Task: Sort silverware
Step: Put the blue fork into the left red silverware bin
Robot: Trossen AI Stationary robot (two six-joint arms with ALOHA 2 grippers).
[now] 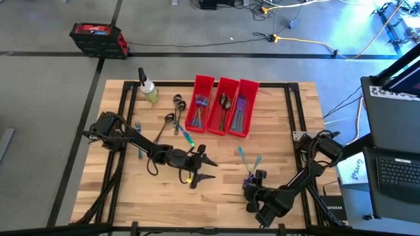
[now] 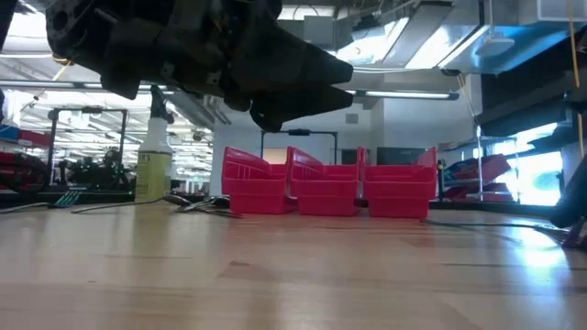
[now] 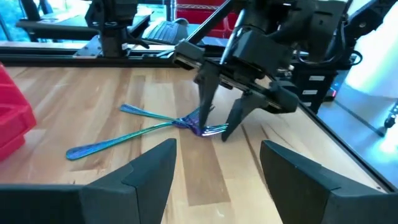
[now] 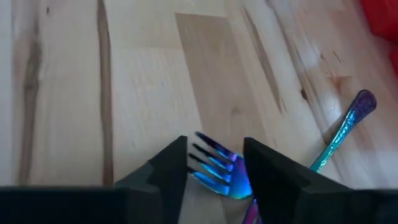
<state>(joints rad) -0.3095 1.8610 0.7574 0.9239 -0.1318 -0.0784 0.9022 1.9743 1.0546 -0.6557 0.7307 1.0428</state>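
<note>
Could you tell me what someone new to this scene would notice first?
The three red bins at the table's far middle stand out, with silverware already inside. Near the front right, the right hand straddles the head of an iridescent fork that crosses another fork on the wood. The left hand hovers open mid-table.

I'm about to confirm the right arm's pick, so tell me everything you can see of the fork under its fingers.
The fork is thin iridescent metal, blue to purple, with slim tines. It lies flat on the wooden table, near its front right. Its head sits between the right gripper's open fingers, which straddle it with tips at the tabletop. Whether they touch it is unclear. Its handle crosses a second, teal piece lying beside it.
</note>
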